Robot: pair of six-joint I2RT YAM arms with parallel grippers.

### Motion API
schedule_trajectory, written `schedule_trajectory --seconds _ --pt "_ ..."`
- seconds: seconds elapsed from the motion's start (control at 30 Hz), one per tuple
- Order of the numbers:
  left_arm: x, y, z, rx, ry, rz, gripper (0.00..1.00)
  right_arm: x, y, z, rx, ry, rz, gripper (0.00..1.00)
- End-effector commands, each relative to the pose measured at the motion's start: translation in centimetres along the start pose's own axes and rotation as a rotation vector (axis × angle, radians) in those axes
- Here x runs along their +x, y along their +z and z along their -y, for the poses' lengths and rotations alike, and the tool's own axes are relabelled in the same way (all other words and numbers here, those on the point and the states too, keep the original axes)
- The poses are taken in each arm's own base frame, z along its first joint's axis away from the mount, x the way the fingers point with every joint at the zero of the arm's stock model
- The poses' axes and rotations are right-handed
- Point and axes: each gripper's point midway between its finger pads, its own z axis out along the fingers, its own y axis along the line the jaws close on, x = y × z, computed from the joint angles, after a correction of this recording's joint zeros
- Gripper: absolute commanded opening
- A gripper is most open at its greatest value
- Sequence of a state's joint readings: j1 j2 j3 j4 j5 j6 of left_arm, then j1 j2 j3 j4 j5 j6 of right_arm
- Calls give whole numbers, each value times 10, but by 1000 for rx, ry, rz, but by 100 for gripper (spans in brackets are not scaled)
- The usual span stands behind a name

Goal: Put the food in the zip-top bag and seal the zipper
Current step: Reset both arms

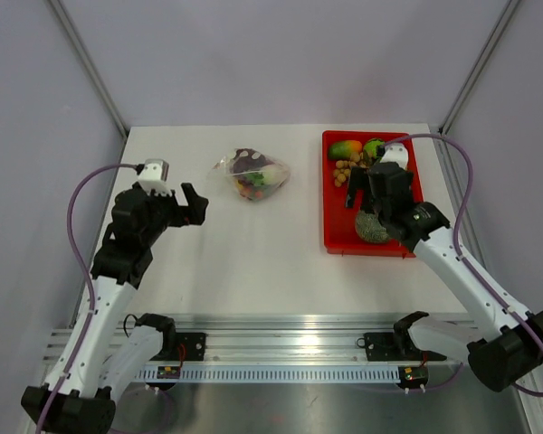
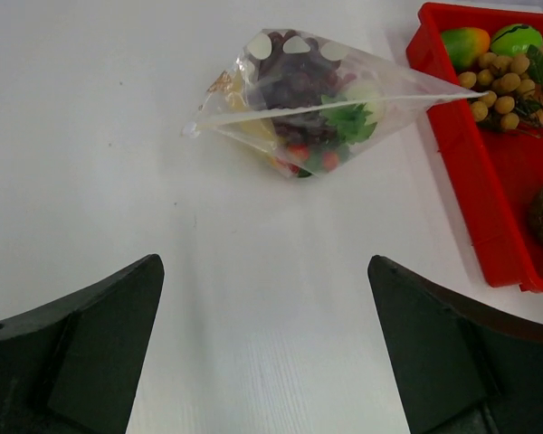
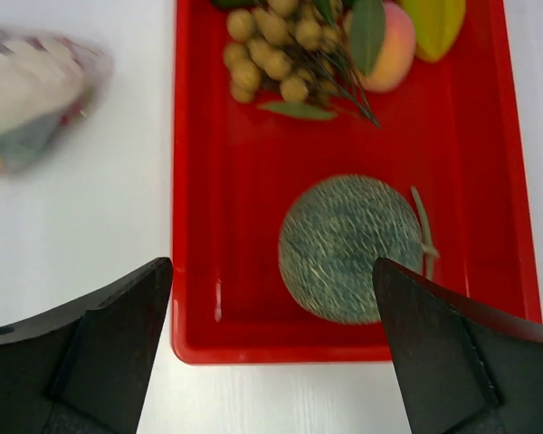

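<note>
1. The white table (image 1: 271, 262) fills the middle of the overhead view, and both arms rise from its bottom edge.
2. The left arm folds up at the left of that view. Its left gripper (image 2: 264, 271) points right toward the bag with fingers spread wide, holding nothing, well apart from the bag.
3. The right arm reaches up from the lower right. Its right gripper (image 3: 271, 271) hangs over the tray above the melon, fingers spread wide and empty.
4. The red rectangular plastic tray (image 1: 337, 221) sits at the right. It holds a netted green melon (image 3: 348, 249) at its near end. At the far end are a cluster of tan berries with leaves (image 3: 267, 45), a peach-coloured fruit (image 3: 389, 45) and a yellow-green mango (image 1: 344, 149).
5. The small clear crinkly zip-top bag (image 1: 251, 174) lies on the table at upper centre, left of the tray.
6. Only the left wrist view shows the food inside the bag clearly: a purple grape bunch (image 2: 294, 77), a green leafy piece (image 2: 351, 122) and red bits (image 2: 330, 161). In the right wrist view the bag is a blur at upper left.
7. The zipper (image 2: 407, 95) shows as a thin pale strip across the pouch; I cannot tell whether it is pressed shut.
</note>
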State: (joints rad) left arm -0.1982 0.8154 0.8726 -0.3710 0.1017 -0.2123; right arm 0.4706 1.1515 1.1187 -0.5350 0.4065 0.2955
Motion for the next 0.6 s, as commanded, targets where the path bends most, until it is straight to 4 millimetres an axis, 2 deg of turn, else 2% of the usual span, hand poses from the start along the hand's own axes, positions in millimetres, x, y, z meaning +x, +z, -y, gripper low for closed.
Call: schedule_trajectory --seconds 0.0,0.1,0.17,0.57 --pt "10 -9 -10 -52 -31 30 99 25 -18 34 116 29 -27 99" --pt "22 -12 -20 -99 -14 -2 99 30 -25 39 108 57 -6 99" --pt "22 -14 -25 -128 -5 -1 99 32 -30 40 101 77 7 100" --pt "30 1 -24 -121 -40 -48 99 35 -29 37 83 119 19 100"
